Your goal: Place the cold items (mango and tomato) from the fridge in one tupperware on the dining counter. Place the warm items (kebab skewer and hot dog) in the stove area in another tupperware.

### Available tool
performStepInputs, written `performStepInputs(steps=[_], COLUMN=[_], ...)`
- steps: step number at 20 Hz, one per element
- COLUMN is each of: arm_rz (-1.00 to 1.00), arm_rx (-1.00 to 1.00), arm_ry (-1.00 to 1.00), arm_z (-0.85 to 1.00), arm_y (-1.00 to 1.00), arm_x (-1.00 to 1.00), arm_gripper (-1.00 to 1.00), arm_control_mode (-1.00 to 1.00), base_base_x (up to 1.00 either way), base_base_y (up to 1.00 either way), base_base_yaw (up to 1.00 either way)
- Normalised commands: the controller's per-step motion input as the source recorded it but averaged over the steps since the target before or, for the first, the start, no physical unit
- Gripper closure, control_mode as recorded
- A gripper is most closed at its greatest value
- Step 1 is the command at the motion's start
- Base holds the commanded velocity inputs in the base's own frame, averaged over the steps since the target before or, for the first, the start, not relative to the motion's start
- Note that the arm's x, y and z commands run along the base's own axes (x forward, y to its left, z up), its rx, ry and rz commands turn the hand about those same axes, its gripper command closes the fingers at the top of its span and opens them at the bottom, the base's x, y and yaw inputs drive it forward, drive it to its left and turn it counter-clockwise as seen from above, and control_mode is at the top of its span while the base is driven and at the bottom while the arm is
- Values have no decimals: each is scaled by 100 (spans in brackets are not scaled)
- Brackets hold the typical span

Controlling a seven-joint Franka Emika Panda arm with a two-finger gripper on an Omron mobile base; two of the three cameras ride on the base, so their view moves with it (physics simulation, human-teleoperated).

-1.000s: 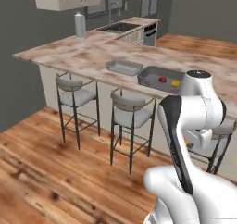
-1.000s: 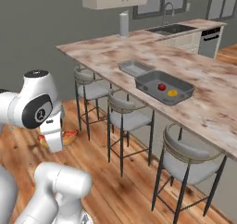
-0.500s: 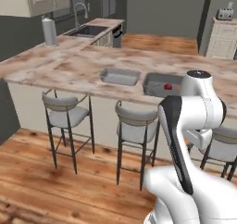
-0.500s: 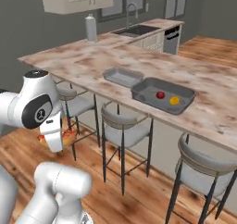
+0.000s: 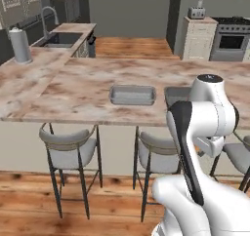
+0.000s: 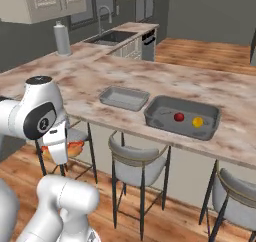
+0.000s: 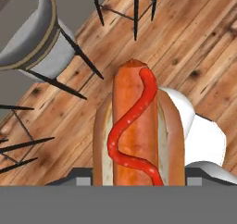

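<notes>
Jaws clamped on the hot dog [image 7: 139,135] (ketchup squiggle on top), gripper [image 6: 62,148] low beside the dining counter [image 6: 90,81] edge

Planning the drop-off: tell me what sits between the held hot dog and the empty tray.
Right base view: a grey stool and the counter's edge lie between the hot dog and the tray.

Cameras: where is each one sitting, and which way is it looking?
Left base view: behind the arm's left, facing the dining counter; white arm lower right.
Right base view: behind its right; arm lower left, claw low.
Hand view: on the hand, looking down at the hot dog over wood floor.
Both base views share the shallow tupperware.
</notes>
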Motion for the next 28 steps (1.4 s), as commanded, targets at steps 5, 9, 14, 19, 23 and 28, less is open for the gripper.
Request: performStepInputs(steps=[5,9,14,19,23,28], arm_rz=[0,0,0,0,0,3], arm_rx=[0,0,0,0,0,0], arm_ry=[0,0,0,0,0,1], arm_z=[0,0,0,0,0,0], arm_y=[0,0,0,0,0,-2], arm_x=[0,0,0,0,0,36], arm_gripper=[100,100,100,100,100,100], arm_control_mode=[100,100,100,100,100,-100], base_base_x=[100,93,51,6,22,0], base_base_y=[93,66,36,0,1,0], base_base_yaw=[-42,-38,-36,-5,0,0])
